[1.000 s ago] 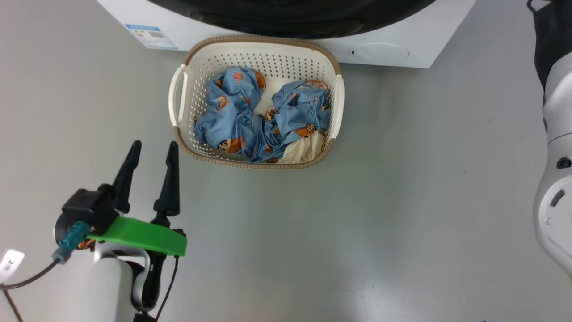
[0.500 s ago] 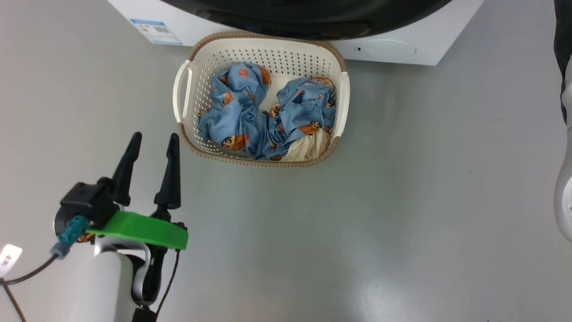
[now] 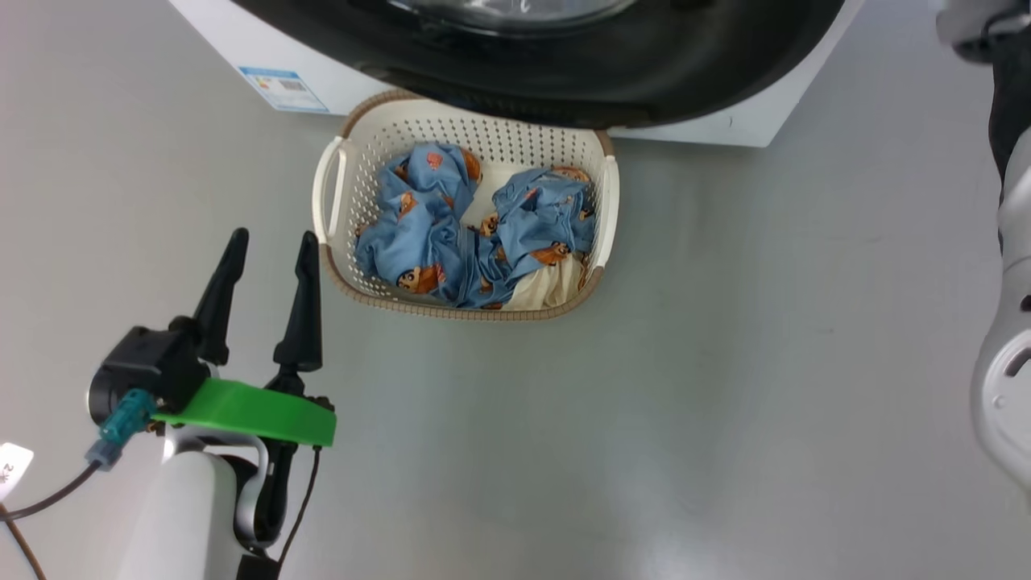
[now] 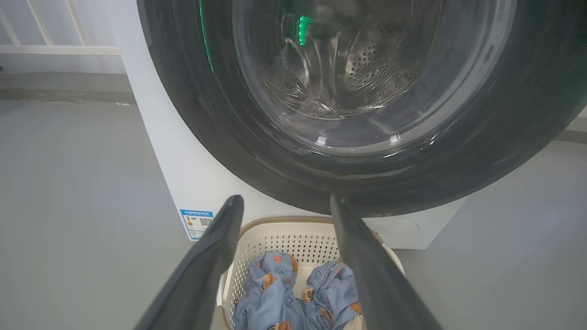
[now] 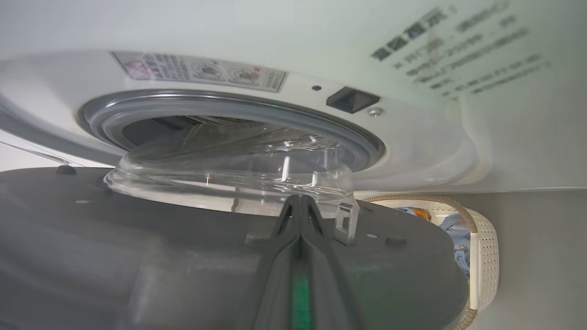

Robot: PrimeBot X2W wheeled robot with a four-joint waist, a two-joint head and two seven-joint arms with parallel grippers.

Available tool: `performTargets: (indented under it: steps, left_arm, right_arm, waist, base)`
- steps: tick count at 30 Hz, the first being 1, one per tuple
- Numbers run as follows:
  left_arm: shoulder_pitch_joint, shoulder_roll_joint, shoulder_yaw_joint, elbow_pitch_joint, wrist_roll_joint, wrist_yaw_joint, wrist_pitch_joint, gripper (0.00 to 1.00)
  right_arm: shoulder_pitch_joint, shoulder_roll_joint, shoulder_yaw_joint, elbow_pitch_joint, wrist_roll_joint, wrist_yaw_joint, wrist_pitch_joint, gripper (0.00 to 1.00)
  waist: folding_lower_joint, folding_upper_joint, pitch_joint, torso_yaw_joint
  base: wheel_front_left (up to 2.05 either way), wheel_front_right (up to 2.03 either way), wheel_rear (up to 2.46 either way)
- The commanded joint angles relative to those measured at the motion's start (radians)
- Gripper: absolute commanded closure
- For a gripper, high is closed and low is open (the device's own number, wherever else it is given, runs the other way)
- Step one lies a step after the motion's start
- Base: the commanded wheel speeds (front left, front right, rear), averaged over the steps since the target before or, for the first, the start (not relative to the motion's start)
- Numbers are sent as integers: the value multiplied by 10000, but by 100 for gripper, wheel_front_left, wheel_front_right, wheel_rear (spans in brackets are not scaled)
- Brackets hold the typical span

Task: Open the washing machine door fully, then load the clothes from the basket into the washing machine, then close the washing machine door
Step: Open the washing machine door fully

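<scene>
Lower left: the left gripper (image 3: 274,235) has long black tapered fingers (image 3: 302,314), a green plate (image 3: 250,412), a teal plug (image 3: 125,411), a dark cable (image 3: 48,501) and a white forearm (image 3: 181,515).

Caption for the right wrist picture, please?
Shut right hand by the inner face of the partly open washer door.

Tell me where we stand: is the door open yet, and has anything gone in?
Done: the washing machine door is unlatched, ajar off the gasket. In hand: the shut right gripper sits at the door's inner face, apparently to push it wider. Left: the clothes all lie in the basket; the open left gripper hangs empty. Loading and closing remain.
</scene>
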State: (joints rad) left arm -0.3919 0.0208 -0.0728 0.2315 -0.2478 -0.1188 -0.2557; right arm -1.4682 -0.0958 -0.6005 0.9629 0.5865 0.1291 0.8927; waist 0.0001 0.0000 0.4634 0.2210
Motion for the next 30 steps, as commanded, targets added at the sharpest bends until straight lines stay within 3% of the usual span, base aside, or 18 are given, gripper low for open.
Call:
performTargets:
  steps: [1,11,30]
  left_arm:
    - [126,294,343,-287,173,18,-61,0]
    - [345,294,248,-438,288,-40,-61,0]
    - [762,294,186,-552,488,-102,-61,0]
  right_arm:
    - [149,356,38,-443,-18,16,436,100]
    - [1585,451,838,-1977,1262,16,2225,100]
    - [4411,455,4255,-3863,4439,16,2597,100]
  waist:
    - [0,0,-142,-27]
    - [0,0,-585,-17]
    - [0,0,-1499,147]
  base:
    - [0,0,0]
    - [0,0,0]
    - [0,0,0]
